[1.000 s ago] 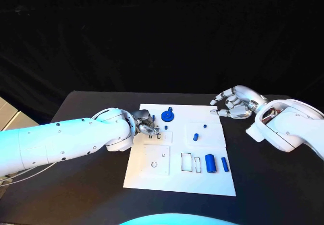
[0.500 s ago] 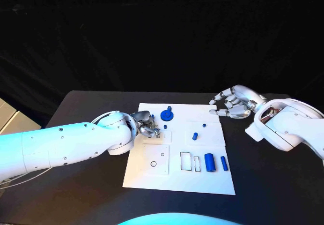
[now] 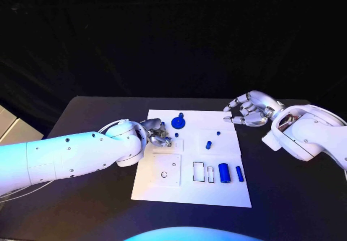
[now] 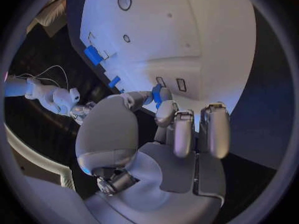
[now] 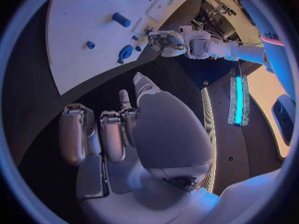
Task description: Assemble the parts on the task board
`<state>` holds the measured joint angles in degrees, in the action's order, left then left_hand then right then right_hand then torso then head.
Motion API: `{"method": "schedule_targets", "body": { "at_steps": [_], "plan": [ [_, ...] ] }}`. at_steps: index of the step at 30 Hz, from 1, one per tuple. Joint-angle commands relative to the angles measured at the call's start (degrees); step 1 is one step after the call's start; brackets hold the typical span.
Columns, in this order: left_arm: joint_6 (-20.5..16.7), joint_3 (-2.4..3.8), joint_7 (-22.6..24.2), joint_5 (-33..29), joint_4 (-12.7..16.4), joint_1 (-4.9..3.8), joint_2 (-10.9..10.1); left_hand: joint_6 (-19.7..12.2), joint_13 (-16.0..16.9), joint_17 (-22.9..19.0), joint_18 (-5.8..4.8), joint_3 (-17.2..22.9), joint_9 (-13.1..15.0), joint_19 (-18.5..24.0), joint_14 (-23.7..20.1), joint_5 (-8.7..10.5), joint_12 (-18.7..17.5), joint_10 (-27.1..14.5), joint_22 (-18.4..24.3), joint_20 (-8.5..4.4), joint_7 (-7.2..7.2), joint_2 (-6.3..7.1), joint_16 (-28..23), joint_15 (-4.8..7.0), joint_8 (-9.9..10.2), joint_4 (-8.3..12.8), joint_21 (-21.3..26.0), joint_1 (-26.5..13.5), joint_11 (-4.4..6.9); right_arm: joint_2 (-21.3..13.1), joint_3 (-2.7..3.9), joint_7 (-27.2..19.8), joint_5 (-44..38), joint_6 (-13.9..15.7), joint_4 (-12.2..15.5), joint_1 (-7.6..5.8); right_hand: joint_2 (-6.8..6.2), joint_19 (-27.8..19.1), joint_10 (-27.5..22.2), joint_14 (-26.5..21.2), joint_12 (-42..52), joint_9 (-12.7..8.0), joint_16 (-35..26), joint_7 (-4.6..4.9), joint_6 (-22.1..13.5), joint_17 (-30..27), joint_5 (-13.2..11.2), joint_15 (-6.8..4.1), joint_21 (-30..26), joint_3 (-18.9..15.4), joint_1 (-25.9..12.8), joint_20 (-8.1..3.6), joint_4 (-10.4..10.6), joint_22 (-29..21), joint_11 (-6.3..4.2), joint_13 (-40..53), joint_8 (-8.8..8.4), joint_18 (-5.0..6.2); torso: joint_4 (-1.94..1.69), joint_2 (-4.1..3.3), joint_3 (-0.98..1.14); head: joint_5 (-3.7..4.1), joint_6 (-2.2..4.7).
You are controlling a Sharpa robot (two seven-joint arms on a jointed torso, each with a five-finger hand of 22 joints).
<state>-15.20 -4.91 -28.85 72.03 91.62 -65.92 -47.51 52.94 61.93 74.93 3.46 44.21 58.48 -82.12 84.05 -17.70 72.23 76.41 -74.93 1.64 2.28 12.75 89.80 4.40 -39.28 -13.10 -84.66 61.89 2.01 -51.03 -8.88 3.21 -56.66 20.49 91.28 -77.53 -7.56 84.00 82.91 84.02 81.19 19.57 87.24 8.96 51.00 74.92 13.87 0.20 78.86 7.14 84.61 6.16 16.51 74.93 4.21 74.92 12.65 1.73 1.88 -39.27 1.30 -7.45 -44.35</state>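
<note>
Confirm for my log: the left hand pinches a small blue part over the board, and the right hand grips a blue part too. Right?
Not quite. The right hand holds nothing; in the right wrist view its curled fingers are empty, off the task board. The left hand does pinch a small blue part.

**Colours on the table**

We see a white task board [image 3: 217,196] lying on a black table [image 3: 94,211]. The parts are blue: a round disc piece [image 3: 178,123], a thick cylinder [image 3: 224,173], a thinner bar [image 3: 239,174] and several small pegs [image 3: 208,145]. Thin dark outlines mark the slots on the board (they are rectangles and small circles). Both hands are silver, the left hand [image 3: 157,134] and the right hand [image 3: 248,111], on white arms [image 3: 72,155].
</note>
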Motion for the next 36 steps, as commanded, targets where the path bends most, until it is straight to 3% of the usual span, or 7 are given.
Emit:
{"method": "schedule_targets", "body": {
  "at_steps": [1,36],
  "plan": [
    [1.02,-0.01,0.70,1.12,-0.07,0.03,0.20,0.36,-0.04,15.07,-0.80,12.27,0.10,-0.37,5.95,-0.10,0.00,0.36,-3.60,0.00,-0.20,-0.54,0.20,0.49,-0.22,11.94,-0.38,0.01,-0.04,0.03,0.00,-0.30,-0.54,-0.93,0.00,0.04,-0.27,0.54,-0.14,4.33,-0.12,0.08,-0.18,0.11,-0.30,8.66,0.27,-0.27,-0.12,0.22,-0.18,-0.28,-0.04,7.62,-0.02,7.73,0.25,0.97,0.02,0.03,0.02,-0.09,-0.18],
    [4.82,-0.53,-0.32,0.65,-0.37,0.32,0.14,0.33,-0.26,15.07,-0.79,12.37,0.11,-0.32,5.95,0.19,-0.17,0.28,-3.54,-0.01,-0.20,-0.64,0.20,0.48,-0.16,11.90,-0.35,-0.15,-0.04,0.17,0.00,-0.16,-0.54,-1.34,-0.03,0.08,-0.24,0.61,-0.07,4.34,-0.04,0.09,-0.18,0.11,-0.33,8.67,0.28,-0.27,-0.02,0.31,-0.27,-0.29,-0.03,7.70,-0.02,7.78,0.32,0.94,0.01,0.09,0.05,-0.10,-0.87]
  ]
}}
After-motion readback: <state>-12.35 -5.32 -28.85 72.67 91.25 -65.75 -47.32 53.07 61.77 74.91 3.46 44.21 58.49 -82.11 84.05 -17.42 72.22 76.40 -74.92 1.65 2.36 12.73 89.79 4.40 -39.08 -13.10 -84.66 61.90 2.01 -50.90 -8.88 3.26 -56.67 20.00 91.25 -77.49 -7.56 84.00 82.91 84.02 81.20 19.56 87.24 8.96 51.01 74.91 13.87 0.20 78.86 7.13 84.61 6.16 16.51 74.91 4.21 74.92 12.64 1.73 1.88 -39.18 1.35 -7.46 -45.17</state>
